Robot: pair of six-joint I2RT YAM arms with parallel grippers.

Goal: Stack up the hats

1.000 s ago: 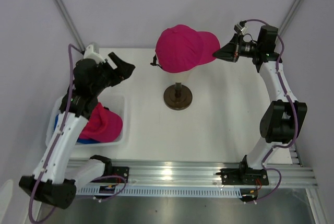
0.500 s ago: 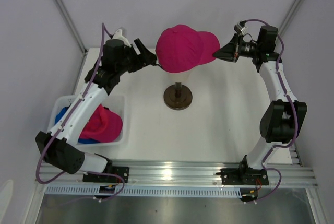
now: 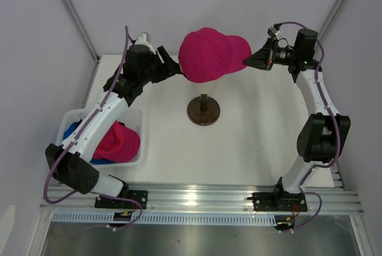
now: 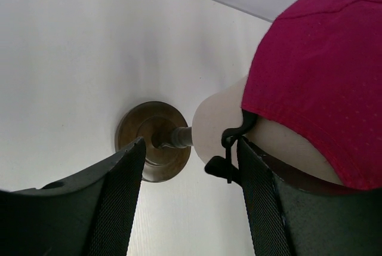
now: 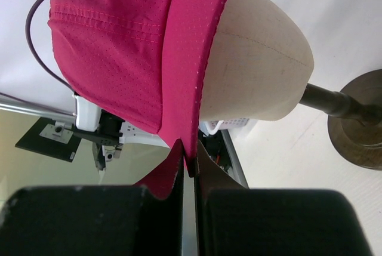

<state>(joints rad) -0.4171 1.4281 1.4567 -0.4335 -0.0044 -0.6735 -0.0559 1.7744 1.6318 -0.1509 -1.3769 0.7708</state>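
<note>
A magenta cap (image 3: 210,54) sits on the cream mannequin head, its brim pointing right. My right gripper (image 3: 249,61) is shut on the edge of that brim (image 5: 192,107). My left gripper (image 3: 172,68) is open at the back of the cap, its fingers (image 4: 262,202) on either side of the black strap buckle (image 4: 228,157) without closing on it. A second magenta cap (image 3: 116,141) lies on a blue cap (image 3: 73,131) in the white basket.
The mannequin head (image 5: 256,68) stands on a brown round base (image 3: 203,111) mid-table. The white mesh basket (image 3: 139,148) sits at the front left. A metal rail (image 3: 197,196) runs along the near edge. Grey walls enclose the table.
My left arm has swung from above the basket to the right, up to the back of the cap on the head. The right gripper has held still on the brim.
</note>
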